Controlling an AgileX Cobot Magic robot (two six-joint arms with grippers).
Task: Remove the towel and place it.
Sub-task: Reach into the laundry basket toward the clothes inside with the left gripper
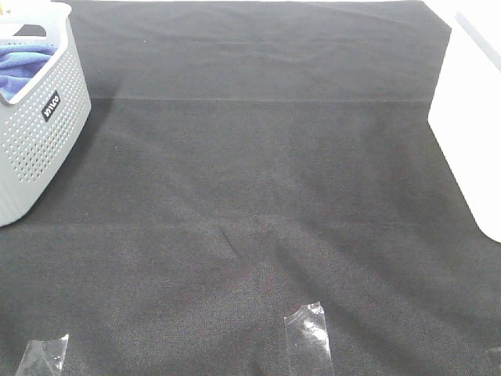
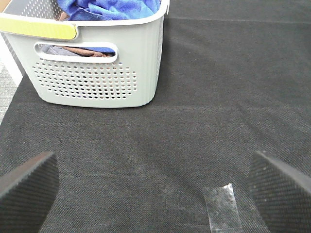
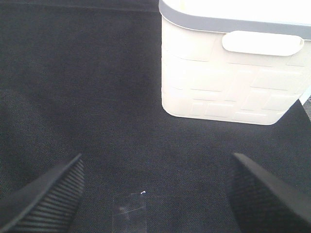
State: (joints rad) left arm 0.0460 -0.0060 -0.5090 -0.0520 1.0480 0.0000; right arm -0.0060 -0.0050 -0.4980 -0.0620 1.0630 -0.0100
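Two claws are hovering over the black mat [image 1: 258, 196]: the left gripper [image 2: 155, 194] is gaping wide, the right gripper [image 3: 155, 199] likewise, both holding nothing. The towel [image 2: 112, 8] is sitting bunched in the grey basket [image 2: 97, 77] ahead of the left gripper; a white bin [image 3: 228, 73] is standing ahead of the right.

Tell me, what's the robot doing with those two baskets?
Nothing is being held right now. The blue towel is bunched up inside the grey basket on the left side of the black table cover. The left gripper is open and empty, facing that basket. The right gripper is open and empty too, facing the white basket on the right. So the towel has not been taken out yet.
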